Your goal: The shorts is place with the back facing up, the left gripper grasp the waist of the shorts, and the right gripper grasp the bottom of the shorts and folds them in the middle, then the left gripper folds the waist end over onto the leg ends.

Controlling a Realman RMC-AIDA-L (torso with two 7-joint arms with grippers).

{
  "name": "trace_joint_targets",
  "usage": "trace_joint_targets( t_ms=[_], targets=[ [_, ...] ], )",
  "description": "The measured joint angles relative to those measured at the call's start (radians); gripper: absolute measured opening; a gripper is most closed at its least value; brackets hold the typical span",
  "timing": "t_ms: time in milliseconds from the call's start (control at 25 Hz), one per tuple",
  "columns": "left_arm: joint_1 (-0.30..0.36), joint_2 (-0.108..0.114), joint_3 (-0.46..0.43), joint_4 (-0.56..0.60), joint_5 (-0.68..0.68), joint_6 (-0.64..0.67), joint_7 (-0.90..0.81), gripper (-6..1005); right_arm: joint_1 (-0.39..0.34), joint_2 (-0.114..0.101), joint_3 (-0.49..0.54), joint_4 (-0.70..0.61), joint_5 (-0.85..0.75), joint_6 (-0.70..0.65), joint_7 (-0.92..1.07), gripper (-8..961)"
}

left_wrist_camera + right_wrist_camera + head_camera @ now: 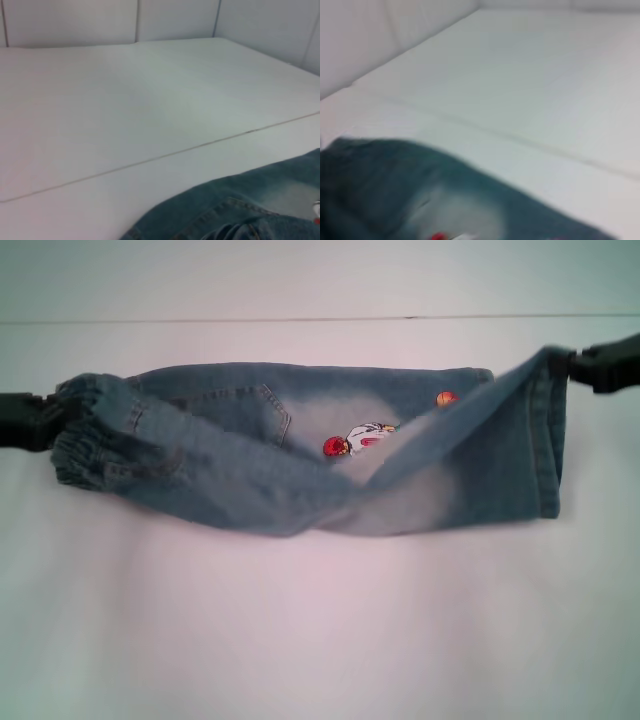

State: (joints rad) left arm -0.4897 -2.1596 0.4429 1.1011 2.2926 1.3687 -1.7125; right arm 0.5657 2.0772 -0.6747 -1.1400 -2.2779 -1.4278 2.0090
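- The blue-green washed denim shorts are held stretched over the white tabletop (320, 630), half folded lengthwise.
- The plain black left gripper (30, 420) has its fingers clamped on the ruffled waist (85, 435).
- The labelled black right gripper (600, 365) pinches the straight leg hem (550, 390), lifted.

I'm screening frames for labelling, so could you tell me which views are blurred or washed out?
Head view: evenly lit, slightly soft, shorts readable, table tinted pinkish. Left wrist view: fairly sharp, flat light. Right wrist view: heavily blurred, denim smeared.
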Motion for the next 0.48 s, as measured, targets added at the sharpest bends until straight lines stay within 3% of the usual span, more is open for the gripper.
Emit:
trace_joint_targets(
  t_ms=[280,480],
  targets=[
    [-0.001,-0.001,0.124,-0.034,0.001,-0.192,-0.06,85,0.052,-0.008,-0.034,0.117,-0.003,0.261,-0.021,18],
    [0.001,-0.002,0.165,-0.073,0.013,-0.318,-0.107,99,0.116,-0.023,-0.054,0.285,-0.006,0.467,-0.043,16]
  ],
)
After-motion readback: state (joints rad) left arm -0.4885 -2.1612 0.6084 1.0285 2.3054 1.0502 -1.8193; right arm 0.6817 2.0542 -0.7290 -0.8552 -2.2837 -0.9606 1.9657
